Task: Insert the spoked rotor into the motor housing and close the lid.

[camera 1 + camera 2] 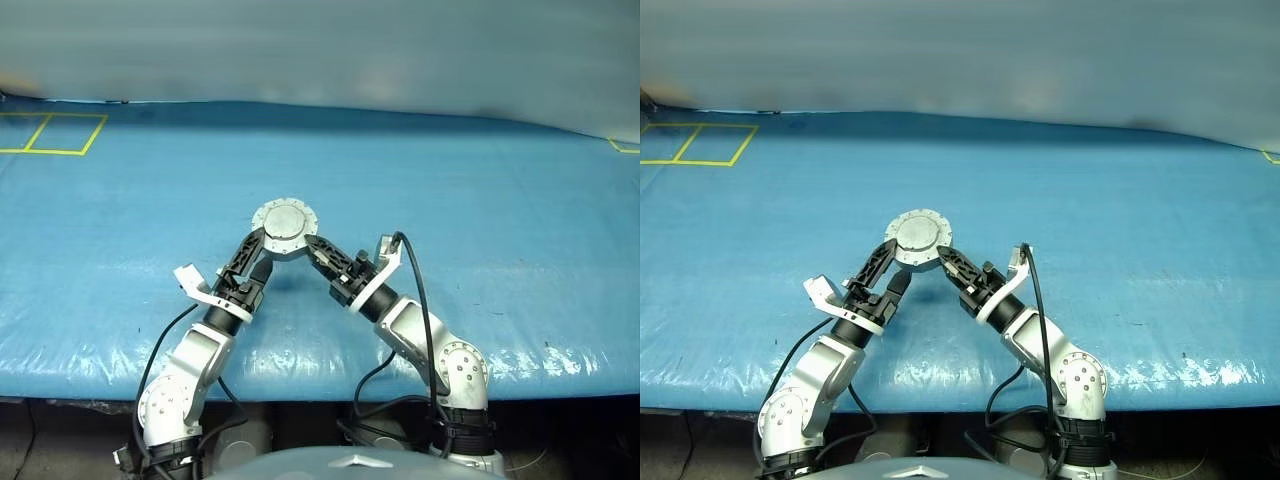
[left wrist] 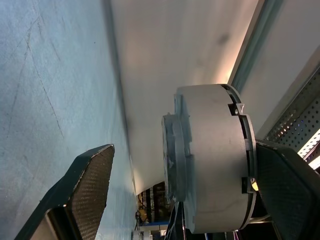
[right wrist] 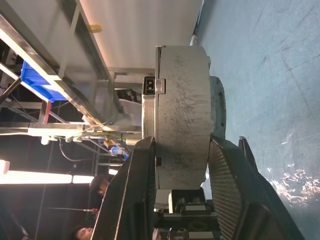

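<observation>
Your right gripper [image 3: 182,165] had its jaws clamped on the closed motor housing [image 1: 285,228]; left gripper [image 2: 190,195], jaws wide, gripped nothing. Loosen right and it drops to the desk [image 1: 500,200].

Bright even overhead light, white glare along the blue table cover [image 1: 520,362], background softly blurred
</observation>
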You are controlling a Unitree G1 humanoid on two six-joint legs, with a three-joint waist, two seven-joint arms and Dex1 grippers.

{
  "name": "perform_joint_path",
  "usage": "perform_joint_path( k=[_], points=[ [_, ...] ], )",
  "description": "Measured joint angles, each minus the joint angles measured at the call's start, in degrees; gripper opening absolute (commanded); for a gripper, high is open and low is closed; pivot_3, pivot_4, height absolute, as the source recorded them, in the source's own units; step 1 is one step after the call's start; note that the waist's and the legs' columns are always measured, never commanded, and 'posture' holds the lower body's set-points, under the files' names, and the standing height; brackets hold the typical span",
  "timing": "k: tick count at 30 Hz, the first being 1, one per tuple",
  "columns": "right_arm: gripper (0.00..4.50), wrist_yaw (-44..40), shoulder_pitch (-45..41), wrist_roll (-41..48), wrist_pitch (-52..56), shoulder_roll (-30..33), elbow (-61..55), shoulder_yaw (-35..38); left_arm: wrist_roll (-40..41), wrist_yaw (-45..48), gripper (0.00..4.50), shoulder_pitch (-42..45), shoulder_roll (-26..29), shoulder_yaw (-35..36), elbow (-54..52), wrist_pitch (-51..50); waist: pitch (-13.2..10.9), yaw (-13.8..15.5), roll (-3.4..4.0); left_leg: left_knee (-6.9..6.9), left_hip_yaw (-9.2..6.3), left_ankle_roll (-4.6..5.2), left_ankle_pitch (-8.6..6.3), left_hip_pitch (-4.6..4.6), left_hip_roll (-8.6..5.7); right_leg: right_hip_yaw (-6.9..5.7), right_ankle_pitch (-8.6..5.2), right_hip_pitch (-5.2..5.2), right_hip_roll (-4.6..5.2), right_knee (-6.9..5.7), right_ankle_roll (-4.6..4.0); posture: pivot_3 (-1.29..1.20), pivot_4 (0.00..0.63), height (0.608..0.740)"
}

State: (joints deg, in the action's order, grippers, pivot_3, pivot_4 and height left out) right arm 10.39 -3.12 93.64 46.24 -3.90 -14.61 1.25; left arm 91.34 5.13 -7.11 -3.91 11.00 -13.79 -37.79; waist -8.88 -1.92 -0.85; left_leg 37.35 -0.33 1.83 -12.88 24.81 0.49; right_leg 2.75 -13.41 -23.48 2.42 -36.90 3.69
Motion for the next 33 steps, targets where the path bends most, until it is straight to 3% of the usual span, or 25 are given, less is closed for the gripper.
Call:
perform_joint_path(
  k=[14,20,30,33],
  points=[
    [1.18,0.4,0.1,-0.2,0.4,0.8,0.5,-1.2,1.0,0.6,4.5,-3.4,0.4,-2.2,-2.0,0.8,0.0,-0.1,0.0,0.01,0.0,0.0,0.0,0.0,0.0,0.02,0.0,-0.01,-0.01,0.0,-0.01,0.0,0.15,0.74],
    [1.18,0.4,0.1,-0.4,0.6,1.5,0.5,-2.0,1.0,5.2,4.5,-3.1,0.5,-2.2,-2.0,0.8,0.0,-0.1,0.0,0.02,0.01,0.0,0.0,0.0,0.0,0.02,0.0,0.0,-0.01,0.0,-0.01,0.0,0.15,0.74],
    [1.18,-0.2,0.1,-0.3,1.9,3.0,0.5,-3.4,1.0,-0.2,4.5,2.5,0.1,-2.5,0.2,0.8,0.0,-0.1,-0.01,0.07,-0.01,0.01,0.0,0.0,-0.01,0.03,0.02,0.04,-0.04,-0.01,0.02,0.0,0.15,0.74],
    [1.18,-0.2,0.2,-0.3,1.8,3.2,0.6,-3.7,1.0,-2.6,3.89,3.4,0.1,-2.7,0.5,0.7,0.0,-0.1,-0.01,0.07,-0.01,0.01,0.0,0.0,-0.01,0.05,0.03,0.04,-0.05,-0.02,0.04,0.0,0.15,0.74]
  ],
)
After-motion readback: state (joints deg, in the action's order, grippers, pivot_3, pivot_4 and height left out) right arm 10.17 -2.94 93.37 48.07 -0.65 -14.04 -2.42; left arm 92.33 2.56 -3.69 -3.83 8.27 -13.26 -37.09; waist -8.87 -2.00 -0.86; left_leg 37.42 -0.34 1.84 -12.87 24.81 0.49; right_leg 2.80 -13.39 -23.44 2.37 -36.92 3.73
